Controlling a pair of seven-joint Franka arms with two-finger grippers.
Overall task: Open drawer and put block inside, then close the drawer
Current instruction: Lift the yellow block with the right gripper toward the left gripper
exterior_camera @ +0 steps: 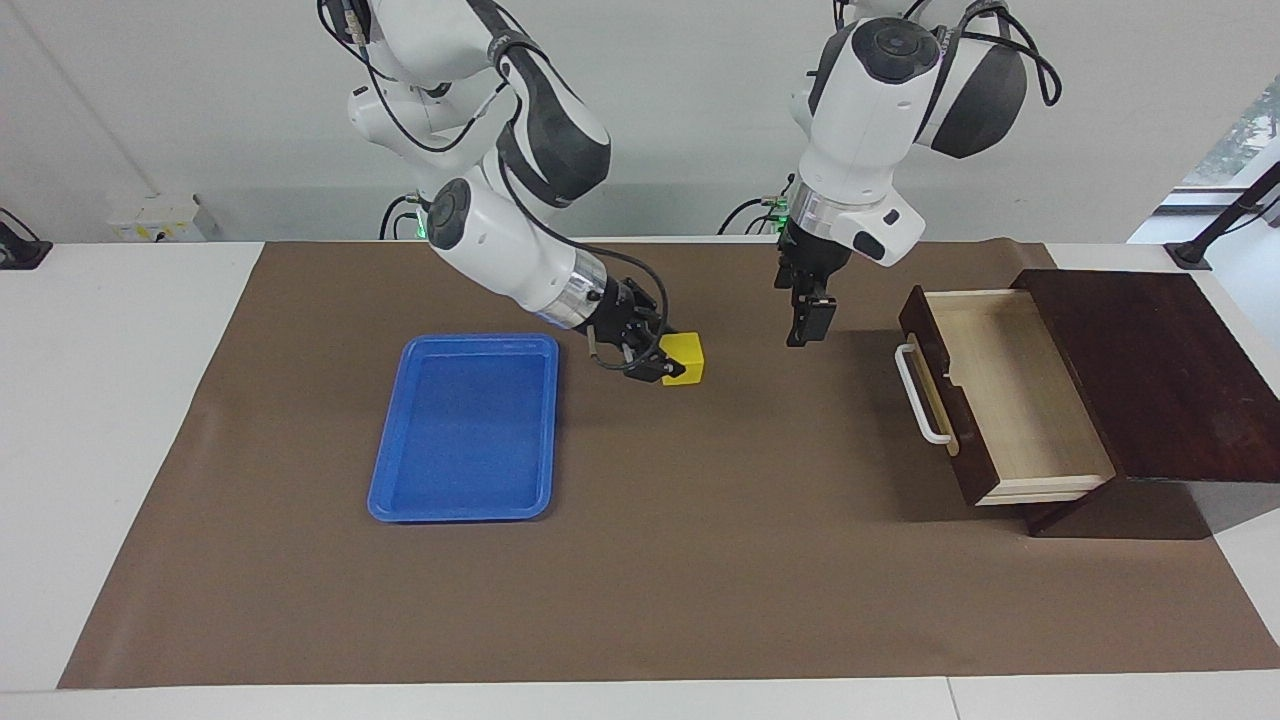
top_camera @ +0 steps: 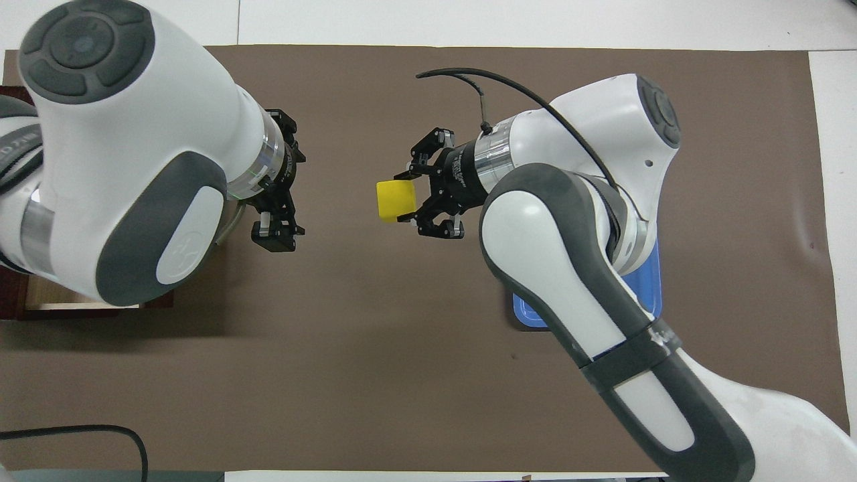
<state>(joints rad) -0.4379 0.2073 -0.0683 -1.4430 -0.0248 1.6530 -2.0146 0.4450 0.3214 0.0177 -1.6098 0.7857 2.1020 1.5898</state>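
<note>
While the wooden box [exterior_camera: 1150, 370] sits at the left arm's end of the brown mat [exterior_camera: 700, 580], its drawer [exterior_camera: 1010, 400] stands pulled out, pale interior bare. Blue tray [exterior_camera: 465, 430]: vacant, at the right arm's end. Left gripper [exterior_camera: 805, 325]: spread wide, holding nothing, over the mat beside the drawer front; likely collision risk if the carry path crosses it. Right gripper [exterior_camera: 655, 360]: clamped on the yellow block [exterior_camera: 684, 358], aloft over mid-mat. Grip looks near one face; a slip would drop it short.
</note>
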